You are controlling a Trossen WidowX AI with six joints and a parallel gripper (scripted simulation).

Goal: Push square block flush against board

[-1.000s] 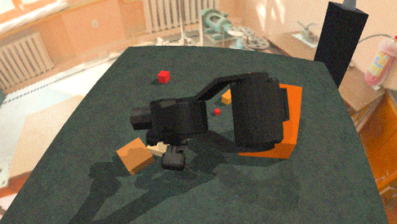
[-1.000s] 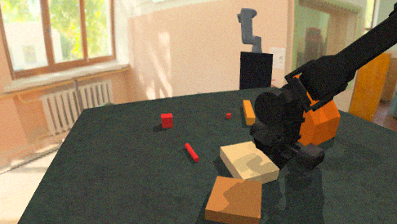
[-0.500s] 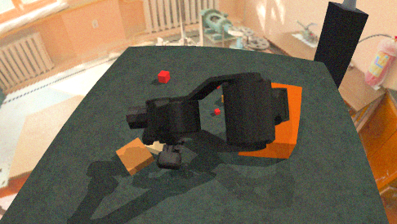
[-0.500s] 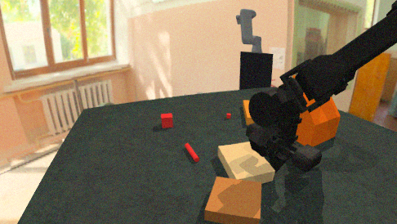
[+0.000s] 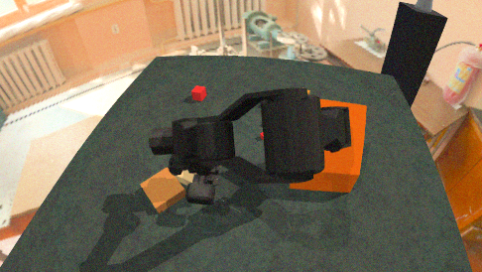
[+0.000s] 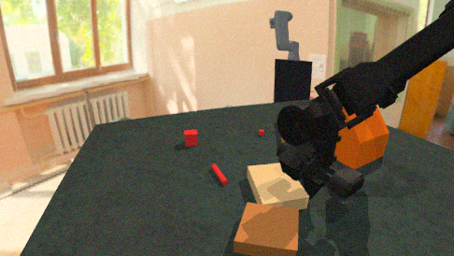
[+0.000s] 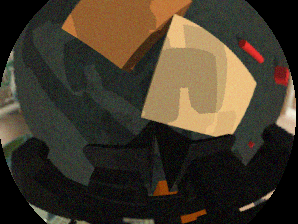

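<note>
A cream flat piece [image 5: 186, 178] [image 6: 273, 179] [image 7: 200, 75] and a brown flat piece [image 5: 163, 189] [image 6: 268, 226] [image 7: 120, 30] lie flat on the dark table. Both look roughly square, so I cannot tell surely which is the board. They stand at an angle, with a wedge gap between their facing sides. One corner of the cream piece is at or very near the brown piece's side. My gripper [image 6: 312, 192] [image 7: 154, 121] is shut and empty, low at the cream piece's side away from the brown piece's far end, at or nearly touching its edge. In the top view the arm hides the fingertips.
A large orange block [image 5: 339, 166] [image 6: 360, 147] stands behind the arm. A red cube [image 5: 198, 93] [image 6: 191, 138] [image 7: 281, 75], a red rod [image 6: 219, 174] [image 7: 251, 51] and a tiny red cube [image 5: 261, 135] [image 6: 262, 133] [image 7: 251, 144] lie farther off.
</note>
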